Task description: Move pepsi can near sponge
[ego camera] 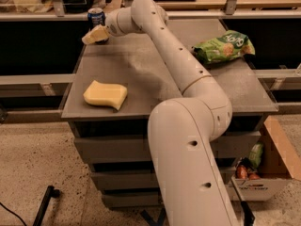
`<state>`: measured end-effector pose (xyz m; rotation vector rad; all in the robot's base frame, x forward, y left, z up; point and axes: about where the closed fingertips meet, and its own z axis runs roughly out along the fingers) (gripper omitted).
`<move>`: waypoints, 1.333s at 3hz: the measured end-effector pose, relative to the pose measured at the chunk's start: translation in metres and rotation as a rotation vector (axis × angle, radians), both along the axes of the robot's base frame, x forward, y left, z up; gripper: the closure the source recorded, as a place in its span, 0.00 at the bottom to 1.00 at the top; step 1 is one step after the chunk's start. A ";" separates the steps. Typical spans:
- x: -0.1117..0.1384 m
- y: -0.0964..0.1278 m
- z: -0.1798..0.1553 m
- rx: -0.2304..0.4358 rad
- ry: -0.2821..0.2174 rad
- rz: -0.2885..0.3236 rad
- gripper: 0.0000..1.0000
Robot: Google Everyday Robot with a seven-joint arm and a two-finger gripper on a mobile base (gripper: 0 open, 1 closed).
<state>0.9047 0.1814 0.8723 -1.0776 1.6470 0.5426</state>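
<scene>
So, one pepsi can (pixel 96 17) stands at the counter's (pixel 117 65) back-left corner, gripper (pixel 92 36) right against it, can't tell how the jaws stand. One sponge (pixel 105 94) front-left, one green bag (pixel 223 46) back-right.

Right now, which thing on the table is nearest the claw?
The pepsi can, at the far left corner of the table, beside the claw; the sponge and green snack bag lie well away.

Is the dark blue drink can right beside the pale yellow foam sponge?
No, the can stands at the table's far corner by the gripper, apart from the sponge near the front edge.
</scene>
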 end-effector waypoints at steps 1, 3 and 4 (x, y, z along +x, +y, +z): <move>0.004 -0.005 0.001 -0.026 -0.018 -0.016 0.00; 0.010 -0.005 0.004 -0.020 -0.055 -0.013 0.00; 0.012 0.000 0.008 -0.011 -0.080 0.001 0.00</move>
